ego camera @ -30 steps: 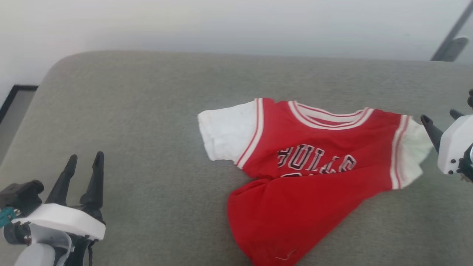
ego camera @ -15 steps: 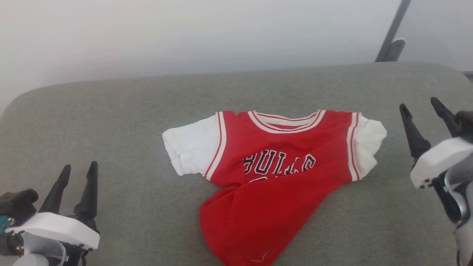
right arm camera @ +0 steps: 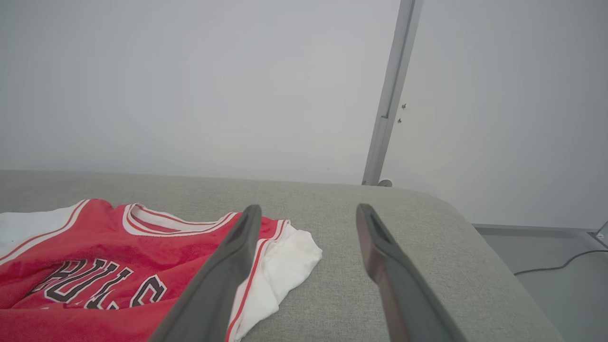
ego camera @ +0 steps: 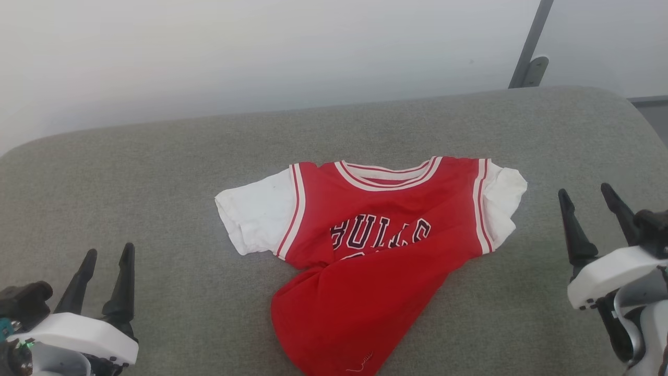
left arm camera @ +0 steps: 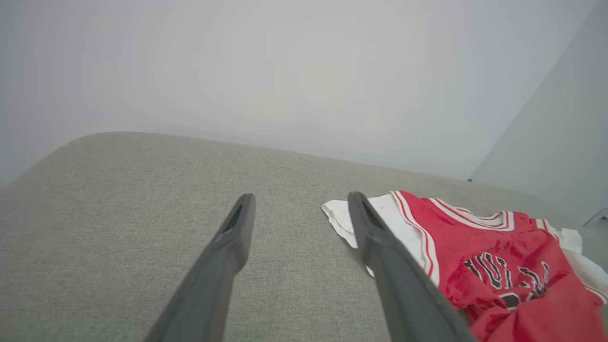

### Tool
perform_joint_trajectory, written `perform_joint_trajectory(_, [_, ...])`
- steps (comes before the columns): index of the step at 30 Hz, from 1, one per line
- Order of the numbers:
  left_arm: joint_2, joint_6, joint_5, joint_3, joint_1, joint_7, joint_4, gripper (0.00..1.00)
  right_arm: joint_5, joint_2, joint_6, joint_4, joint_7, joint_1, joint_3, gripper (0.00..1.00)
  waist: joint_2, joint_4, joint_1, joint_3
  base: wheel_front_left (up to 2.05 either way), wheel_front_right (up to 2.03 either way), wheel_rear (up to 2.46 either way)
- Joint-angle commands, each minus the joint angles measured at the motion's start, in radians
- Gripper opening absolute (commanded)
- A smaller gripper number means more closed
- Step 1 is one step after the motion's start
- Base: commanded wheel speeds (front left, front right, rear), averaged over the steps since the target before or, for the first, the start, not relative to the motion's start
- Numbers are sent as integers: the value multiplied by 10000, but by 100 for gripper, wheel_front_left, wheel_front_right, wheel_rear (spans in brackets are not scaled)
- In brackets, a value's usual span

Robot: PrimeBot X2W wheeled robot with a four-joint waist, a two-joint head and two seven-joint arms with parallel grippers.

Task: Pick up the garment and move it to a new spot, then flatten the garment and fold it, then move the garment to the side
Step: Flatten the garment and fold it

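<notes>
The counter is a broad padded slab covered in grey woven fabric with a fine, even weave, and its corners are rounded. A plain pale wall rises behind the counter's far edge. A slim grey metal post stands behind its far right corner, with a small bracket low on the post. Beyond the counter's right end lies a smooth grey floor, where a thin dark cable trails.

A red jersey lies on the middle of the counter, neck toward the far edge. The chest lettering reads "BULLS" in dark block capitals outlined in white. Its lower edge, and whatever is printed under it, is covered by cloth. The knit looks soft and matte. The round neck trim is banded white and red, and the same stripes run down both sleeve seams. The short white sleeves are rumpled. One sleeve points to the counter's left end and the other to its right end. The lower body is folded up on a slant over the front, in a rounded flap that reaches the counter's near edge. A loose pale thread curls at the hem.

The left hand is above the counter's near left part, its two tapered dark fingers spread and holding nothing. The right hand is above the near right part, also spread and empty, clear of the cloth.
</notes>
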Motion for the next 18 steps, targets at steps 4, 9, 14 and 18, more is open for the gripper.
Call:
perform_joint_trajectory(4, [18,-3,-39,29,111,-133,175,100,-26,163,1,30,-227,289,-93,100,-1,6,0,-33,0,0,0])
perform_joint_trajectory(9, [22,-52,-48,42,185,-231,357,100,0,276,1,83,-306,468,-92,100,-1,54,0,-101,0,0,0])
perform_joint_trajectory(14, [68,-20,119,27,149,-359,508,100,33,368,1,93,-347,580,-126,100,-1,100,0,-143,0,0,0])
perform_joint_trajectory(18, [154,-29,265,-30,-10,-437,623,100,43,422,1,73,-368,695,-112,100,-1,116,0,-138,0,0,0])
